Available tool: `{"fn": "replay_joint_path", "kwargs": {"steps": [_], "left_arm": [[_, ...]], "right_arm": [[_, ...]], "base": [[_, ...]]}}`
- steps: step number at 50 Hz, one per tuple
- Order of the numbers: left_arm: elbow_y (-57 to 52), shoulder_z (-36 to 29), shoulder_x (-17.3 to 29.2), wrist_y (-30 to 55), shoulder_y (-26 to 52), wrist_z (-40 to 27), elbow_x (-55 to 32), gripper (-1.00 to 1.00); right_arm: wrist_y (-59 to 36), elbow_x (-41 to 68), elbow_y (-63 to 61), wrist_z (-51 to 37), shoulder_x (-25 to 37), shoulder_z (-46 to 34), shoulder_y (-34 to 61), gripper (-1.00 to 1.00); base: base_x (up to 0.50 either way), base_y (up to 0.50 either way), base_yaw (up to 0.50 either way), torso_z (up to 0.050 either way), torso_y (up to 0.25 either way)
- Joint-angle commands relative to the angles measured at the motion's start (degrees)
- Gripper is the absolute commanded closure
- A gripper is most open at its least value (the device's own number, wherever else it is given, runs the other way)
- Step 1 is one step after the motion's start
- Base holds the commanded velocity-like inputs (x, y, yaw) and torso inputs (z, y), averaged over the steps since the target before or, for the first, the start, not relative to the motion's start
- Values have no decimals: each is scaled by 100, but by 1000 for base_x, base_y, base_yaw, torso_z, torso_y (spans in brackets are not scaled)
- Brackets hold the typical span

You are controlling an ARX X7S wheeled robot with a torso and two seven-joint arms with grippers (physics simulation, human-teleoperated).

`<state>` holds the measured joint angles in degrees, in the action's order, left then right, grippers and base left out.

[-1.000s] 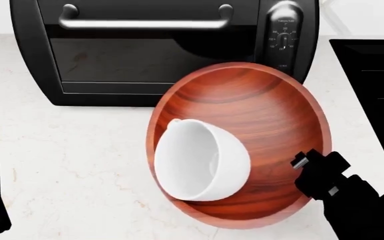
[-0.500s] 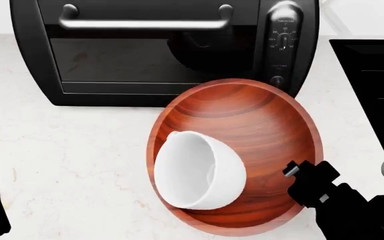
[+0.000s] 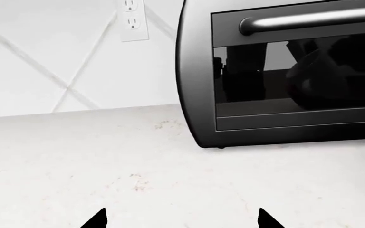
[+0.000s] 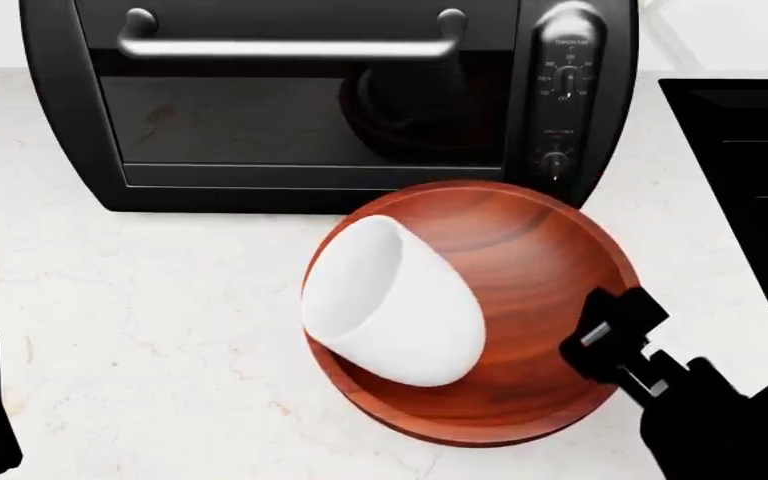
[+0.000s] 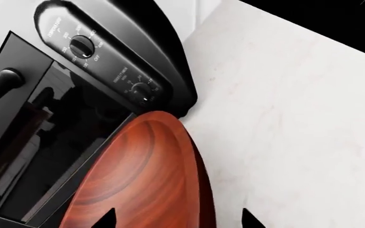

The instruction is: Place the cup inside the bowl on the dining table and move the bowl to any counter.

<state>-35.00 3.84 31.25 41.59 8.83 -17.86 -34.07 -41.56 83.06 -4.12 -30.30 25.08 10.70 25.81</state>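
Cup [image 4: 391, 305] handle hidden, bowl [image 4: 518, 300] rim behind right gripper [image 4: 611, 345] – grip unclear

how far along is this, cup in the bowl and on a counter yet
Done: the cup lies tipped on its side inside the bowl. In hand: the right gripper is at the bowl's rim over the marble-veined counter, just in front of the black toaster oven; whether the bowl rests on the surface is unclear. Left: setting down and letting go. The left gripper is open and empty.

One cup [image 4: 395, 305], one bowl [image 4: 531, 310], one toaster oven [image 4: 317, 100], one wall outlet [image 3: 132, 20], two grippers
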Motion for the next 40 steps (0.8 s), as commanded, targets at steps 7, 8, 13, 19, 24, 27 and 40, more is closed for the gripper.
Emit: {"fn": "replay_joint_path", "kwargs": {"steps": [7, 8, 13, 19, 24, 27, 40], "left_arm": [[-43, -7, 2, -54, 38, 26, -33, -100], [-42, -7, 1, -67, 24, 28, -28, -100], [-35, 64, 37, -121, -54, 71, -53, -100], [-15, 71, 35, -150, -74, 70, -49, -100], [-8, 52, 31, -151, -60, 60, -44, -100], [4, 20, 20, -157, -43, 57, -32, -100], [-62, 73, 35, -122, -57, 27, -114, -100]], "right_arm": [[76, -134, -393, -106, 151, 86, 4, -100], [71, -180, -436, -103, 174, 57, 14, -100], [56, -290, -494, -83, 223, -24, 50, -100], [-2, -449, -640, -64, 323, -172, 142, -100], [-1, -951, -1034, 27, 538, -432, 202, -100], [127, -1690, -1589, 22, 703, -760, 232, -100], [29, -2563, -2403, -112, 1153, -1279, 502, -100]], "base": [[0, 0, 0, 0, 0], [0, 0, 0, 0, 0], [0, 0, 0, 0, 0], [0, 0, 0, 0, 0], [0, 0, 0, 0, 0], [0, 0, 0, 0, 0], [0, 0, 0, 0, 0]]}}
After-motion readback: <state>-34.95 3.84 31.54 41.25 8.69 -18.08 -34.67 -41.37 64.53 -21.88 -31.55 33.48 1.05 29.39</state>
